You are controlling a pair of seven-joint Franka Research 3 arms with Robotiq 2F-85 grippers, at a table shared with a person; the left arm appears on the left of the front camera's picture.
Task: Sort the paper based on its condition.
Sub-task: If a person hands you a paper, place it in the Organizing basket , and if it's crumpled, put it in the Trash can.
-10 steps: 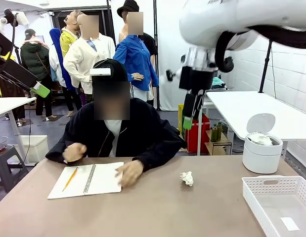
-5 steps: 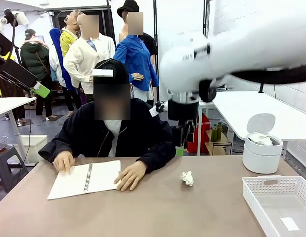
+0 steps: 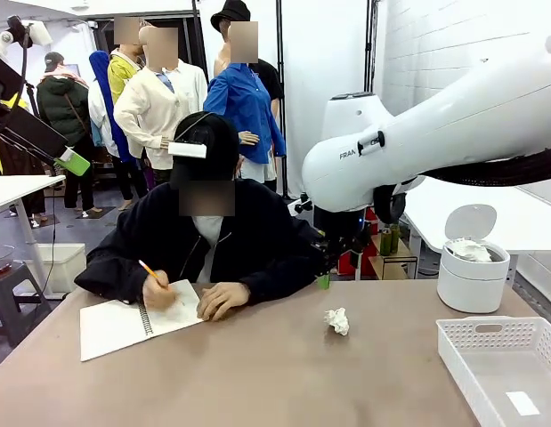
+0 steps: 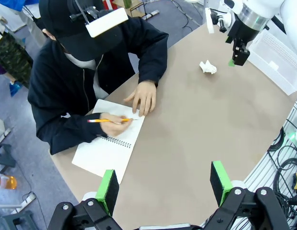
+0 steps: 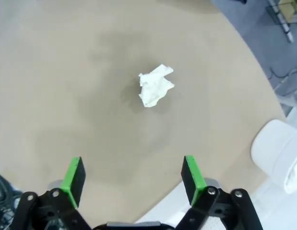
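One crumpled white paper wad lies on the brown table, right of centre; it also shows as the paper and the paper in the two wrist views. My right gripper hangs well above the table, behind and slightly left of the wad. Its green-padded jaws stand open with nothing between them, as the right gripper shows from its own wrist, the wad lying ahead of the fingertips. The left gripper is open too, high over the table's near side.
A person at the far side writes with a pencil in a spiral notebook, one hand flat beside it. A white lidded bin holding crumpled paper stands at the back right. A white slotted basket sits at the front right.
My right arm has come down some way, still well above the table near the wad. The person has picked up the pencil and started writing; the notebook shifted.
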